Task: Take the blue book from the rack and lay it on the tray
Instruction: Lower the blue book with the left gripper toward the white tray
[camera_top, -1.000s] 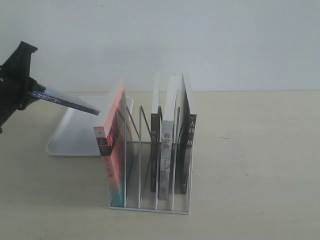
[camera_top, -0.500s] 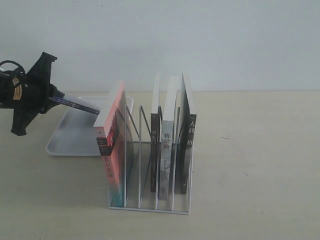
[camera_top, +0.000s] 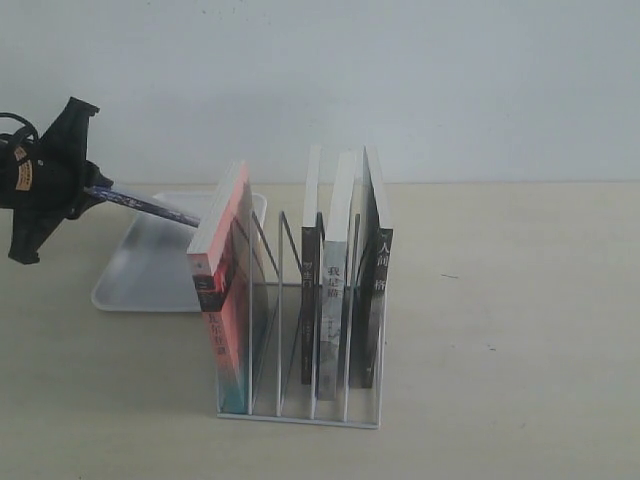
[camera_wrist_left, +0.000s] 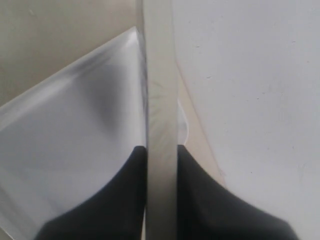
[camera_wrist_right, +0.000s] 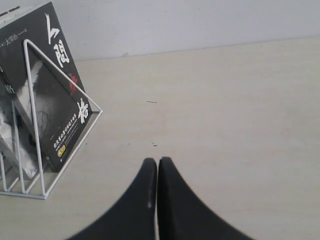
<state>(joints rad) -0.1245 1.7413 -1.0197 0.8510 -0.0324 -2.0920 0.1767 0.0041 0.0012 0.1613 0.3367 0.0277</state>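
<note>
Between left jaws, blue book (camera_top: 142, 207), over tray (camera_top: 135, 285)

ext: slightly high, faces rack (camera_top: 298, 419) + wall (camera_top: 420, 80) | L wrist: close-up past jaws | R wrist: low, shares rack

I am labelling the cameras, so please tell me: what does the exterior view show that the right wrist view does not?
Only exterior: the left tool shut on the blue book, the tray and the pink-spined book. Only right wrist: the right tool, shut, above the table. Both: the rack and the black-covered book in its end slot.
</note>
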